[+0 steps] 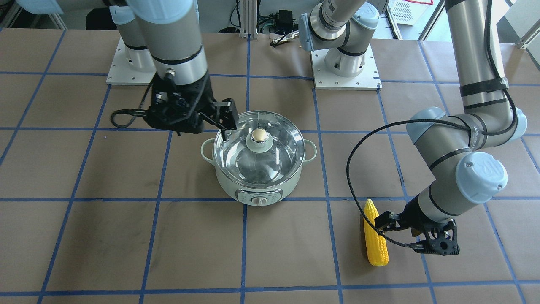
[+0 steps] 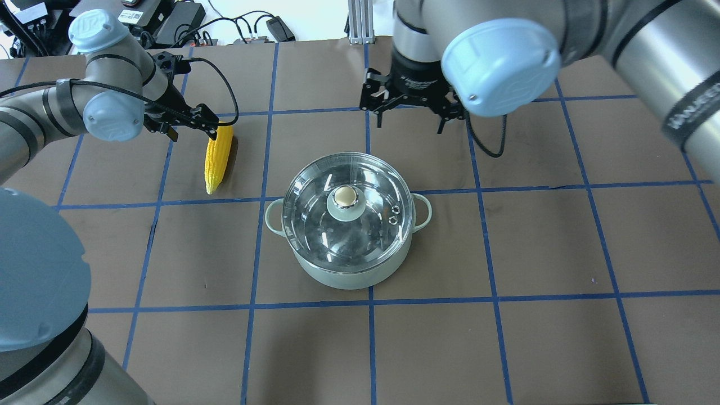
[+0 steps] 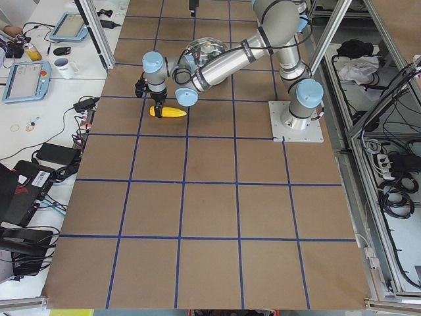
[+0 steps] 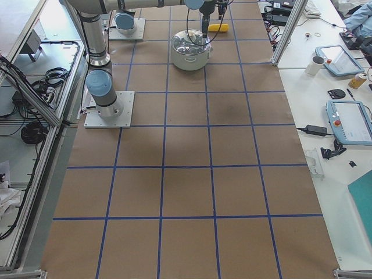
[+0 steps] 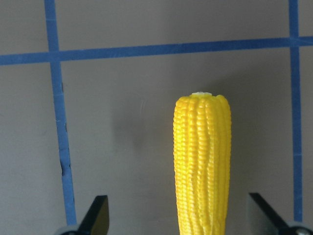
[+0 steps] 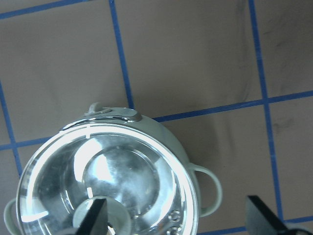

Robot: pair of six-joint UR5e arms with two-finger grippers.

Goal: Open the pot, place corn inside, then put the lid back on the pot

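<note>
"Pot: where is it, and has it been opened?"

"Fig. 1. The pot stands well in from every edge of the worktop, about level with the gap between the two arm bases. The lid sits on its rim and the knob is untouched, so it is not opened."

"And the corn?"

"It lies flat on the worktop, well apart from the pot, toward the operators' edge and the robot's left end. Over it the left gripper is spread, one finger on either side of the corn. There seems to be no contact, though the wrist view is too cropped to be sure."

"And the right gripper?"

"Spread and holding nothing, it hovers above the pot on the operators'-edge side. In the wrist view the knob shows just beside one finger."

"Progress?"

"By judgement, none of the three steps is done. The lid has to come off, the corn has to be grasped and placed inside, and the lid has to be set back."
</note>
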